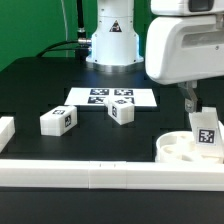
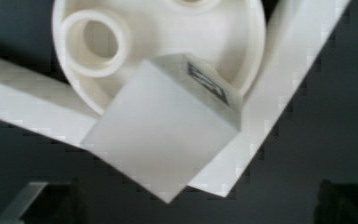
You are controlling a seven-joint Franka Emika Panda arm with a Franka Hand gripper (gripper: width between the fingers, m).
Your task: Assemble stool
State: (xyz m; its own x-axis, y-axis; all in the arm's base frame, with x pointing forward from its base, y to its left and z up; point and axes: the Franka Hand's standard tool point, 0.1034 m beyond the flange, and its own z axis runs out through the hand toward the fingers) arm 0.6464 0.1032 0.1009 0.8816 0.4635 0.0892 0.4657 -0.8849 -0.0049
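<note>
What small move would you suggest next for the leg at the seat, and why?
Probably lower the open gripper around the leg, to turn it into the seat: in the wrist view it stands on the seat, not yet gripped.

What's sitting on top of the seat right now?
One leg stands on the seat, near its edge. An empty socket hole shows beside it. Whether the leg's base sits in a socket is covered by the leg itself.

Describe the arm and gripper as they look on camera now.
The arm is glossy white with rounded casings and a dark joint band; a black cable runs beside its base. The gripper has a bulky white housing and thin dark fingers.
</note>
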